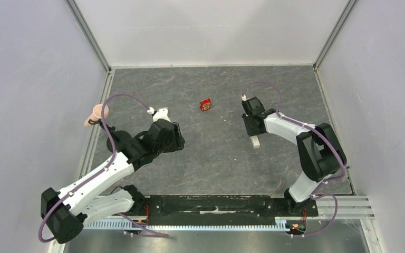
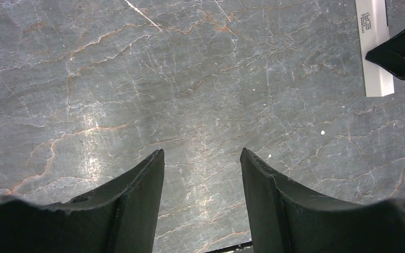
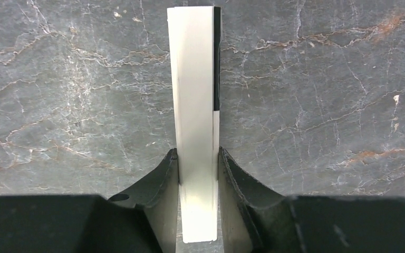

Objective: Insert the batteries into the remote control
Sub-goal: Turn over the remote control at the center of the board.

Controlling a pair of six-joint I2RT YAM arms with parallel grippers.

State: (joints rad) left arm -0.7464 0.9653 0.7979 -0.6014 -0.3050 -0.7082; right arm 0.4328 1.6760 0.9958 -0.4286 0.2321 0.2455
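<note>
Right gripper [image 3: 198, 158]: fingers pinched on both long sides of the remote control [image 3: 192, 95]. The bar sits right of the tabletop [image 1: 216, 158] centre, its free end toward the near edge. Left gripper [image 2: 202, 155]: jaws spread with nothing between them, over bare surface left of centre. Small red box [image 1: 205, 105]: toward the far edge, about mid-width. Its contents cannot be made out.

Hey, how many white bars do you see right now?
1: the remote control, right of centre, between the right gripper's fingers. Another could hide under the arms.
</note>
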